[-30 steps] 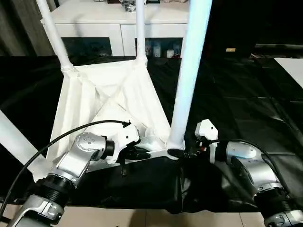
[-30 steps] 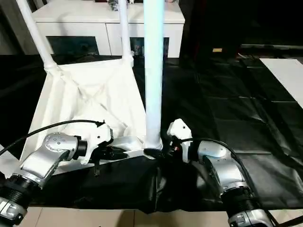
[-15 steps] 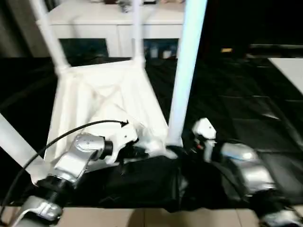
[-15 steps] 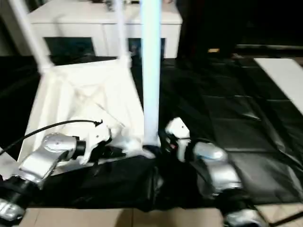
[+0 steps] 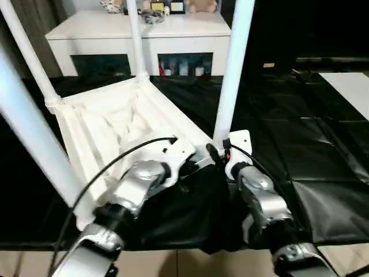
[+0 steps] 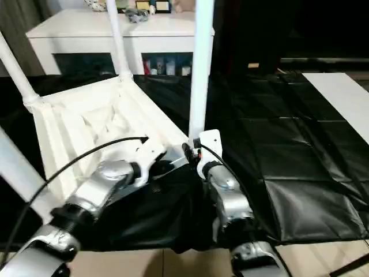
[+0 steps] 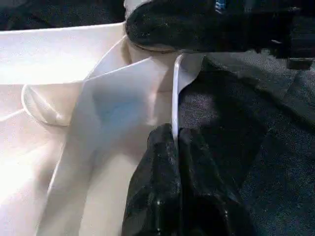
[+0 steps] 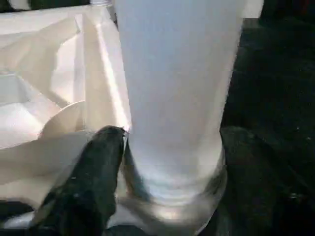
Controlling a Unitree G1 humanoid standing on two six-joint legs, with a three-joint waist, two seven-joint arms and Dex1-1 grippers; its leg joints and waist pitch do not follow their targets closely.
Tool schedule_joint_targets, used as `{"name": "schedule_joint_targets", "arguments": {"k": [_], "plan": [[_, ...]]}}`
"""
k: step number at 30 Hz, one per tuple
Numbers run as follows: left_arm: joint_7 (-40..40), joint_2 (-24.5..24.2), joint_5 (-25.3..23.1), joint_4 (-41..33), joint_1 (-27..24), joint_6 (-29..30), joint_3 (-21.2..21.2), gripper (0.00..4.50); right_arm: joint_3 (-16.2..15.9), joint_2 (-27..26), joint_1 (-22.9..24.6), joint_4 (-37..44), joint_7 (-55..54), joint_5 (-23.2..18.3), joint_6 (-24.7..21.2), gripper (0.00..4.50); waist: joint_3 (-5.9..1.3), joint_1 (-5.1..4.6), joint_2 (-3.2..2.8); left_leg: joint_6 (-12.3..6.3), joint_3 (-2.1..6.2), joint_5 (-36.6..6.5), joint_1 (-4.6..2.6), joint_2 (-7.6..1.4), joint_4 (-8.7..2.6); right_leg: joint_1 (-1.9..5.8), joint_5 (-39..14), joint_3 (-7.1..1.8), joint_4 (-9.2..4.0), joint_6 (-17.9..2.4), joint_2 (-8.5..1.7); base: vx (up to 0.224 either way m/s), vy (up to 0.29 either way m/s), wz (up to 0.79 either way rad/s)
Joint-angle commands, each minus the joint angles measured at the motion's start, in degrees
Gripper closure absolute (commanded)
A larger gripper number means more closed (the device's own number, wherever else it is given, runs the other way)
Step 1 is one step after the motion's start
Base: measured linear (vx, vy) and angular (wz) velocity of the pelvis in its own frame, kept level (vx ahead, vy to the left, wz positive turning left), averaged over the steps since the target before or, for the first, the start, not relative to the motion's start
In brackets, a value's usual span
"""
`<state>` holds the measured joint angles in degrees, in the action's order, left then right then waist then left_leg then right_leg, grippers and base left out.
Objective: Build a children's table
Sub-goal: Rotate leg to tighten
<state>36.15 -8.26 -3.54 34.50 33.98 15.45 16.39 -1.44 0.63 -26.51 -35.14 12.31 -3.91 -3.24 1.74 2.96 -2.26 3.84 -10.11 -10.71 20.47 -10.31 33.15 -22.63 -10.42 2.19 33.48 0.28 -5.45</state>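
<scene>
The white tabletop (image 5: 115, 124) lies upside down, ribs up, on the black sheet. All its white tube legs stand in the corner sockets, the near right leg (image 5: 230, 75) closest to my grippers. My left gripper (image 5: 193, 167) is shut on the thin near rim of the tabletop (image 7: 174, 113), beside that corner. My right gripper (image 5: 216, 151) is shut around the foot of the near right leg (image 8: 172, 98), with one black finger (image 8: 93, 172) on its side.
A white cabinet (image 5: 144, 29) with glass doors stands behind the table. The black sheet (image 5: 300, 115) covers the floor to the right, and a white panel (image 5: 349, 83) lies at its far right edge. A black cable (image 5: 115, 167) arcs over my left forearm.
The view has shifted. The near right corner, held by both grippers, has moved away from me and the table has turned. Both grips stay the same.
</scene>
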Motion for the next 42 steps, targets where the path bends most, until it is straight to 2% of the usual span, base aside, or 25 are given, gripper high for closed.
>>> {"name": "schedule_joint_targets", "arguments": {"k": [1, 3, 4, 6, 7, 8, 9, 10, 12, 15, 19, 22, 25, 28, 33, 38, 40, 42], "plan": [[-0.6, -0.8, 0.0, 1.2, -0.7, 0.8, -0.8, 4.5, -1.9, -0.6, 1.3, -0.3, 5.0, -1.4, -1.5, 0.9, -2.26, -0.06, 0.96, -1.03, 1.11, -21.8, 0.21, -1.74, -5.18, 1.44, -25.7, -1.27, -5.14, -5.3, -2.41, 0.0, 0.0, 0.0], [4.2, -2.9, 0.2, -1.2, -1.9, 3.1, 0.9, 4.5, -3.3, 2.1, 1.1, 1.2, 10.6, -2.3, -1.9, 0.82, -2.34, -0.24, 0.92, -1.07, 1.32, -21.0, 0.58, -1.83, -5.29, 1.87, -24.9, -1.08, -4.91, -5.8, -2.47, 0.0, 0.0, 0.0], [5.2, -3.4, 0.2, -1.7, -2.2, 3.5, 1.2, 4.5, -3.6, 2.7, 1.0, 1.5, 11.9, -2.6, -2.0, 0.82, -2.44, -0.4, 0.86, -1.22, 1.24, -20.3, 0.67, -1.91, -5.17, 1.79, -23.8, -1.14, -4.89, -6.4, -2.51, 0.0, 0.0, 0.0], [9.5, -5.4, 0.8, -4.0, -3.3, 5.4, 2.5, 4.5, -4.5, 5.8, 1.1, 2.9, 17.0, -2.5, -1.1, 0.82, -2.6, -0.31, 0.99, -1.42, 0.96, -18.2, 0.39, -2.04, -4.84, 1.6, -20.0, -1.31, -4.69, -8.2, -2.51, 0.0, 0.0, 0.0], [12.3, -6.9, 1.0, -5.5, -4.1, 6.3, 3.4, 4.5, -4.9, 7.7, 1.2, 3.9, 20.6, -2.7, -0.3, 0.82, -2.65, -0.31, 1.08, -1.73, 0.98, -17.6, 0.59, -2.04, -4.79, 1.84, -18.9, -1.27, -4.42, -8.8, -2.52, 0.0, 0.0, 0.0], [16.0, -9.1, 1.2, -7.7, -5.1, 7.5, 4.6, 4.5, -5.3, 10.6, 1.6, 5.4, 26.0, -3.3, 0.6, 0.82, -2.89, -0.22, 0.93, -2.88, 0.92, -14.6, 0.89, -2.18, -4.53, 2.3, -14.3, -1.17, -3.9, -10.4, -2.45, 0.055, -0.014, -0.02], [17.2, -9.9, 1.3, -8.5, -5.4, 8.0, 4.9, 4.5, -5.5, 11.6, 1.8, 6.0, 27.9, -3.6, 1.0, 0.82, -2.89, -0.17, 0.85, -3.36, 0.73, -13.9, 0.73, -2.17, -4.31, 2.03, -12.6, -1.21, -3.76, -11.1, -2.42, 0.055, -0.014, -0.02], [18.7, -11.0, 1.6, -9.5, -5.8, 8.3, 5.3, 4.5, -5.5, 12.9, 2.0, 6.8, 30.2, -4.0, 1.2, 0.82, -2.99, -0.12, 0.77, -4.09, 0.59, -12.0, 0.6, -2.24, -4.07, 2.11, -8.9, -1.15, -3.33, -12.8, -2.29, 0.062, -0.017, 0.02], [22.8, -13.6, 2.7, -12.1, -6.9, 9.4, 6.3, 4.5, -5.8, 15.5, 2.7, 8.5, 35.0, -4.9, 1.4, 0.82, -3.06, 0.13, 0.75, -5.07, 0.35, -9.5, 0.63, -2.2, -3.75, 2.28, -4.4, -1.09, -2.8, -14.5, -2.19, 0.054, -0.012, 0.0], [27.3, -16.4, 4.1, -15.2, -8.1, 9.9, 7.1, 4.5, -6.6, 18.3, 3.4, 10.5, 40.1, -5.8, 1.6, 0.82, -3.06, 0.77, 0.61, -6.17, 0.19, -7.9, 0.21, -2.35, -3.54, 2.38, -0.9, -1.02, -2.37, -16.4, -2.14, 0.051, -0.005, 0.02], [31.9, -19.6, 5.9, -20.3, -9.7, 11.0, 7.3, 4.5, -8.0, 20.4, 4.4, 12.4, 46.5, -7.6, 0.4, 0.82, -2.87, 0.93, 0.6, -5.62, 0.18, -10.2, 0.04, -2.52, -3.81, 2.39, -3.3, -0.91, -2.49, -16.5, -2.07, 0.0, 0.0, 0.0], [31.8, -19.9, 6.1, -21.2, -9.8, 11.6, 7.2, 4.5, -9.4, 20.6, 5.3, 12.8, 48.7, -7.1, 0.5, 0.82, -2.61, 0.85, 0.66, -3.73, 0.23, -13.3, -0.08, -2.59, -4.18, 2.25, -8.3, -0.92, -2.93, -15.4, -2.13, 0.0, 0.0, 0.0], [31.5, -20.1, 5.9, -21.6, -9.7, 11.8, 7.1, 4.5, -11.3, 20.7, 6.1, 12.7, 50.0, -6.0, 1.2, 0.82, -2.51, 0.85, 0.72, -2.76, 0.27, -14.6, -0.1, -2.53, -4.3, 2.21, -10.8, -1.02, -3.18, -14.5, -2.21, 0.0, 0.0, 0.0], [31.2, -19.9, 6.0, -21.4, -9.5, 12.0, 6.9, 4.5, -11.8, 20.2, 6.0, 11.9, 49.5, -5.3, 2.0, 0.82, -2.6, 0.78, 0.86, -2.59, 0.34, -13.7, 0.02, -2.4, -4.26, 2.29, -10.5, -1.06, -3.15, -13.9, -2.22, 0.0, 0.0, 0.0], [30.4, -19.5, 5.5, -21.1, -9.3, 12.0, 6.7, 4.5, -11.9, 19.6, 5.5, 10.7, 48.8, -4.4, 2.9, 0.82, -2.78, 0.78, 0.79, -3.11, 0.3, -11.9, 0.06, -2.34, -4.03, 2.37, -7.8, -1.02, -2.88, -14.5, -2.18, 0.0, 0.0, 0.0], [30.4, -19.6, 5.6, -21.2, -9.3, 12.2, 6.8, 4.5, -11.2, 19.0, 5.1, 10.1, 48.2, -4.9, 3.3, 0.82, -2.75, 0.73, 0.7, -2.92, 0.35, -13.0, 0.02, -2.37, -4.07, 2.33, -9.0, -1.0, -2.96, -14.5, -2.17, 0.0, 0.0, 0.0], [30.5, -19.6, 5.6, -21.2, -9.3, 12.2, 6.8, 4.5, -11.1, 18.9, 5.1, 10.0, 48.1, -4.9, 3.4, 1.16, -2.78, 0.74, 0.72, -2.86, 0.35, -12.9, 0.02, -2.37, -4.04, 2.36, -8.6, -1.01, -2.91, -14.5, -2.17, 0.0, 0.0, 0.0], [30.4, -19.5, 5.5, -21.1, -9.4, 12.3, 6.8, 4.5, -10.6, 18.2, 5.4, 9.7, 48.0, -5.0, 3.7, 1.21, -2.78, 0.75, 0.84, -3.05, 0.33, -12.5, 0.05, -2.33, -4.0, 2.39, -8.3, -1.03, -2.85, -14.6, -2.19, 0.0, 0.0, 0.0]]}}
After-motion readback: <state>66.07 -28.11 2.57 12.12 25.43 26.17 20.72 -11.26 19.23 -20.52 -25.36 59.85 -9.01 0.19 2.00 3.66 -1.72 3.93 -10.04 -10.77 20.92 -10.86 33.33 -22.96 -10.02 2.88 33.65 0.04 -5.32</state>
